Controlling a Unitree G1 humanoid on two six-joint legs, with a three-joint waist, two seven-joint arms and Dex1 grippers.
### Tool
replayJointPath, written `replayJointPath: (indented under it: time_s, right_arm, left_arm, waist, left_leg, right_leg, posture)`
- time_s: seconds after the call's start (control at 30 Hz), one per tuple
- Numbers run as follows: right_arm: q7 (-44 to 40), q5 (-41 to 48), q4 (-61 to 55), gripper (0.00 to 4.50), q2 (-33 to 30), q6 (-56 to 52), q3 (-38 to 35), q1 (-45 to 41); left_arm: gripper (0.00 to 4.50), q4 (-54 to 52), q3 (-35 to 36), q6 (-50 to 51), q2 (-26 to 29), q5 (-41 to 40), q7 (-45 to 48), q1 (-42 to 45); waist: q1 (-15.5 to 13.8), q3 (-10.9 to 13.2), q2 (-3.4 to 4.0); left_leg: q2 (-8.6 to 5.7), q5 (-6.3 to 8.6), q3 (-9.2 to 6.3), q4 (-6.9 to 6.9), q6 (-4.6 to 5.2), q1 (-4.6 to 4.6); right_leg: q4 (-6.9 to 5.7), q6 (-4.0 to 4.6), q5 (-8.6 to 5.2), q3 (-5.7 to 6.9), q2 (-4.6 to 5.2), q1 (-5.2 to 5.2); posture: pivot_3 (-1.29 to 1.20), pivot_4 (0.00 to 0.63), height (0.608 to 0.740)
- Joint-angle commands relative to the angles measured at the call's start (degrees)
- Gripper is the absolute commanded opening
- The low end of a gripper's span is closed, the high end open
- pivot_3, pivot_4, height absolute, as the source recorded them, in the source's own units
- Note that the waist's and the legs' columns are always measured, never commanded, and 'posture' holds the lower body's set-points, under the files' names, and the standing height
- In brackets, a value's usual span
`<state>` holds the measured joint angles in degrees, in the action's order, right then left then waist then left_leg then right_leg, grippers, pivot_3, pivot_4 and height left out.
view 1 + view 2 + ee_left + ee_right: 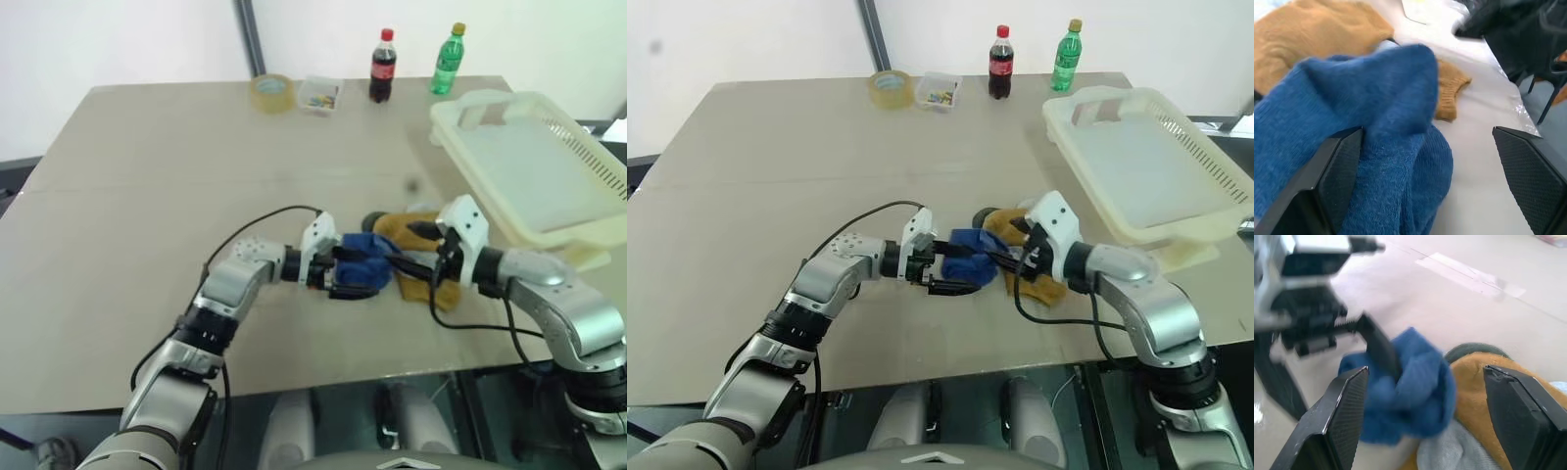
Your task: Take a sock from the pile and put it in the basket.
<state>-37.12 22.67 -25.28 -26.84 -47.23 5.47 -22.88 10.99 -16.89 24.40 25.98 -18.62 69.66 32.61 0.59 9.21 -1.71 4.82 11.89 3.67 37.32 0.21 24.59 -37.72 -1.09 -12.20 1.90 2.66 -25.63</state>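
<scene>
The pile lies near the table's front middle: a royal blue sock (372, 262), a mustard sock (416, 231), a dark green one (374, 221) and a pale grey one (1449, 450). My left gripper (362, 273) reaches in from the left, open, with its fingers above and below the blue sock. That sock bulges between its fingers (1337, 176) in the left wrist view. My right gripper (408, 247) comes from the right over the mustard sock, open, facing the blue sock (1415, 391). The cream basket (460, 125) stands at the right, tilted, with nothing in it.
At the table's far edge stand a tape roll (271, 93), a small clear box (321, 93), a cola bottle (383, 67) and a green bottle (448, 61). A black cable (265, 220) loops over my left forearm.
</scene>
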Motion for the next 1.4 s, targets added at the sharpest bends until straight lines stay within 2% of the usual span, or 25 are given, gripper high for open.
replayJointPath:
  time_s: [0.03,0.2,0.4,0.77,0.8,0.83,0.93,1.03,1.1,1.27,1.4]
  right_arm:
    - [0.43,-1.19,3.87,3.81,1.46,0.48,3.40,-2.28]
    - [-2.12,-2.98,12.15,3.81,3.19,3.26,7.77,-5.61]
    - [-7.60,-10.10,26.60,3.81,3.46,10.84,16.74,-8.98]
    - [-20.51,-16.05,37.25,3.81,3.85,18.97,24.29,-11.26]
    - [-21.16,-16.59,37.71,3.20,3.95,19.40,24.65,-11.34]
    - [-21.78,-17.03,38.08,2.98,4.06,19.88,24.96,-11.35]
    - [-22.53,-18.13,38.98,1.46,4.49,21.01,24.94,-11.17]
    - [-22.45,-18.41,38.91,0.28,4.75,21.36,23.81,-10.81]
    - [-21.15,-17.01,37.84,0.12,5.03,20.82,20.90,-10.60]
    - [-13.80,-7.09,33.68,0.12,9.29,16.63,4.75,-12.48]
    - [-3.67,1.46,33.74,0.12,9.76,12.27,-11.25,-20.60]
  left_arm:
    - [4.50,-1.11,1.85,-1.28,1.25,-0.75,1.32,-2.14]
    - [4.50,-7.16,9.06,-0.62,4.68,-6.09,2.02,-5.89]
    - [4.50,-13.79,15.89,2.86,9.92,-9.70,-0.15,-12.63]
    - [4.50,-18.07,22.36,2.75,11.67,-10.84,-6.28,-20.05]
    - [4.50,-18.35,22.43,2.59,11.71,-10.88,-6.46,-20.38]
    - [4.50,-18.49,22.47,2.22,11.61,-10.89,-6.57,-20.49]
    - [4.50,-18.64,22.63,1.52,11.30,-11.05,-7.02,-20.32]
    - [4.50,-18.64,22.34,0.16,11.36,-10.85,-6.74,-20.09]
    - [4.50,-18.65,22.03,-0.81,11.28,-10.90,-6.31,-19.95]
    - [4.50,-18.47,22.28,-2.82,9.59,-12.02,-6.57,-19.37]
    - [4.50,-17.91,22.00,-4.25,5.84,-12.77,-8.63,-16.52]
  waist:
    - [0.05,-0.01,-0.01]
    - [0.29,0.02,-0.01]
    - [0.23,0.03,0.00]
    - [0.30,-0.08,-0.06]
    - [0.28,-0.08,-0.07]
    - [0.29,-0.10,-0.07]
    - [0.34,-0.11,-0.07]
    - [0.37,-0.20,-0.08]
    - [0.32,-0.26,-0.07]
    - [0.24,-0.16,-0.03]
    - [-0.06,0.15,0.03]
  left_leg:
    - [0.00,0.00,-0.02,0.00,0.00,-0.01]
    - [0.01,0.00,0.02,0.00,0.00,0.06]
    - [0.02,0.00,-0.01,-0.01,0.00,0.04]
    - [0.06,0.00,0.13,-0.06,0.00,-0.32]
    - [0.06,0.00,0.17,-0.10,0.00,-0.39]
    - [0.06,0.00,0.17,-0.11,0.00,-0.40]
    - [0.08,0.01,0.28,-0.17,-0.01,-0.73]
    - [0.12,0.01,0.31,-0.17,-0.01,-0.88]
    - [0.13,0.01,0.30,-0.17,-0.02,-0.89]
    - [0.14,0.01,0.38,-0.17,-0.02,-0.74]
    - [0.11,0.01,0.40,-0.14,-0.02,-0.62]
  right_leg:
    - [-0.01,0.02,-0.01,0.00,-0.01,0.01]
    - [0.02,-0.09,0.06,-0.02,0.00,-0.02]
    - [0.01,-0.04,0.03,0.02,0.00,-0.02]
    - [-0.07,0.12,-0.07,-0.09,0.00,0.17]
    - [-0.07,0.12,-0.07,-0.11,0.00,0.20]
    - [-0.07,0.12,-0.07,-0.11,0.00,0.21]
    - [-0.06,0.13,-0.08,-0.20,0.00,0.44]
    - [-0.07,0.14,-0.08,-0.20,0.00,0.52]
    - [-0.10,0.14,-0.08,-0.20,0.00,0.52]
    - [-0.09,0.15,-0.07,-0.25,0.01,0.42]
    - [-0.07,0.13,-0.06,-0.26,0.02,0.37]
  posture:
    - [0.00,0.150,0.740]
    - [0.00,0.150,0.740]
    - [0.00,0.150,0.740]
    - [0.00,0.150,0.740]
    - [0.00,0.150,0.740]
    - [0.00,0.150,0.740]
    - [0.00,0.150,0.740]
    - [0.00,0.150,0.740]
    - [0.00,0.150,0.740]
    - [0.00,0.150,0.740]
    - [0.00,0.150,0.740]
